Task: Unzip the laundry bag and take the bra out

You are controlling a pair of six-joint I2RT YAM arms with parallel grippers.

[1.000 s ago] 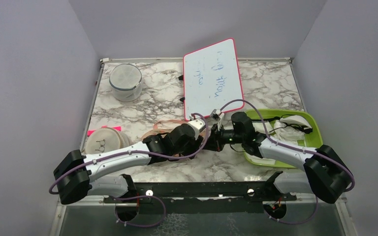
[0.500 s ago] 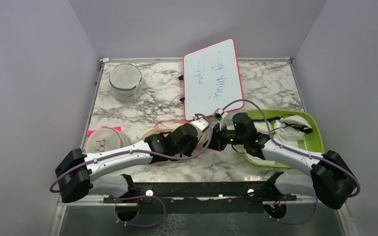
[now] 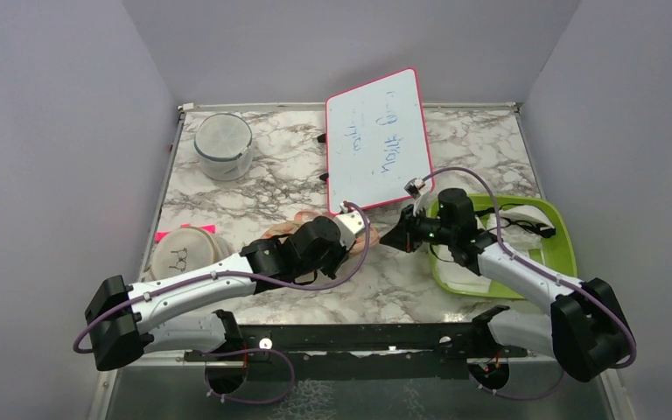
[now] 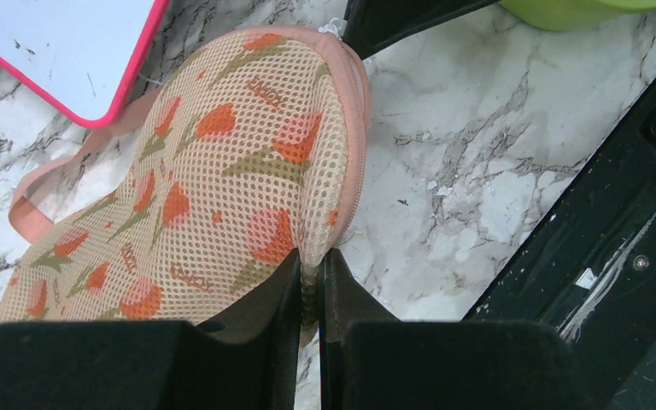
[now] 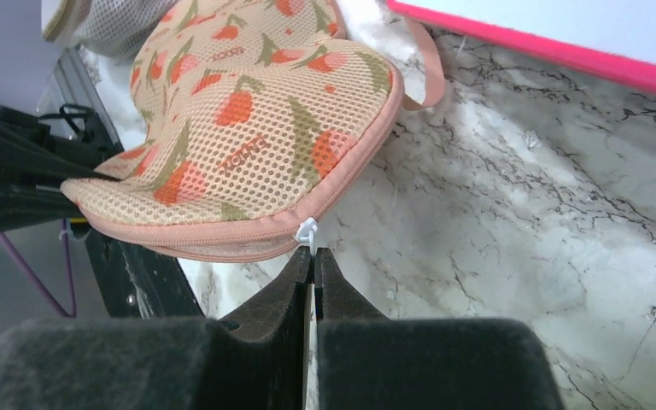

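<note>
Now my left claw has just clamped the bag edge while my right claw pinches the zip pull, so unzipping can start.

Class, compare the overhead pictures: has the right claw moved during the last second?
Yes. The right claw, shut on the zip tab of the laundry bag, has shifted right, its wrist now over the green tray rim.
</note>
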